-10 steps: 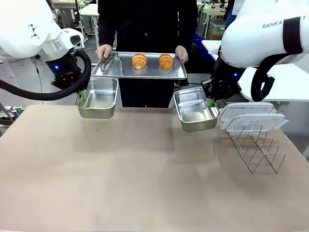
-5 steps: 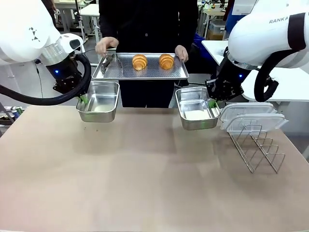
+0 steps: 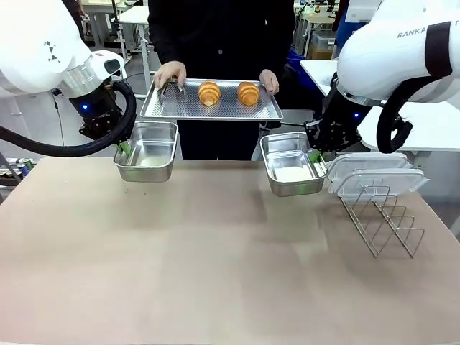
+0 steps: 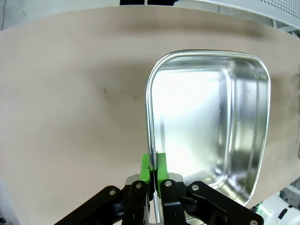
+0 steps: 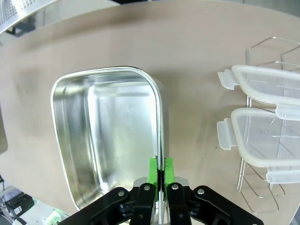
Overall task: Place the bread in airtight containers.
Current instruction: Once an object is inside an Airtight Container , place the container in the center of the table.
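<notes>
Front view: pinching left pan by its rim with left hand, right pan likewise with right hand. Awaiting 2 croissants, far on person's tray. Hold pans level and steady close under tray edge.

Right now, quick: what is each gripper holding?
Left gripper: shut on the rim of the left shiny rectangular steel pan.
Right gripper: shut on the rim of the right shiny rectangular steel pan.

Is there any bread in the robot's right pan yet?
Empty. The right pan shows bare steel inside; both croissants sit on the person's tray.
</notes>
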Tool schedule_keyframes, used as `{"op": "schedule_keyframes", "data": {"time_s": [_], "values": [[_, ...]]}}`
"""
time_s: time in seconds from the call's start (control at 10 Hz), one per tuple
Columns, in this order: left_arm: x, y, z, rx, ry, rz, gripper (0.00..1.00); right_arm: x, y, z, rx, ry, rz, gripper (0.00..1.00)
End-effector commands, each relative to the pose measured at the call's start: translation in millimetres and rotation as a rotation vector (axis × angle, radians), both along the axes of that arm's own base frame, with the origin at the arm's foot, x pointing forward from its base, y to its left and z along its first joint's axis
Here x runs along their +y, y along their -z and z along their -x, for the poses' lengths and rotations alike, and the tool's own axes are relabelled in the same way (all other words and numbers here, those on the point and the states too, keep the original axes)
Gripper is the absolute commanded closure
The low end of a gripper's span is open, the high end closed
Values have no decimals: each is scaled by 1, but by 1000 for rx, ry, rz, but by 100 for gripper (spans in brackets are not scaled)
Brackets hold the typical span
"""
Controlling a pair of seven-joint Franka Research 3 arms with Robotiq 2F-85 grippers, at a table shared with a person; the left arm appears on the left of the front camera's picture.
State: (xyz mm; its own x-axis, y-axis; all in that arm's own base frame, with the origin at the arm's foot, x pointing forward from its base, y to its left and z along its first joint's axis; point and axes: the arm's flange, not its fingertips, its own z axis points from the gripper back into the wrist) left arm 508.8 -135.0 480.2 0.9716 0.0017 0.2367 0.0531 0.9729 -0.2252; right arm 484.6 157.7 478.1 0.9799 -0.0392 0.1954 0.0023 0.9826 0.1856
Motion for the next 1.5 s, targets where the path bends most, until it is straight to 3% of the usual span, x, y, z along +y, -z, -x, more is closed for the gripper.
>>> {"op": "schedule_keyframes", "data": {"time_s": [0.0,1.4], "values": [[0,-5,2,-9,-7,-1,100,0,-3,1,-5,8,9,100],[0,-5,2,-9,-7,-1,100,0,-3,1,-5,8,9,100]]}}
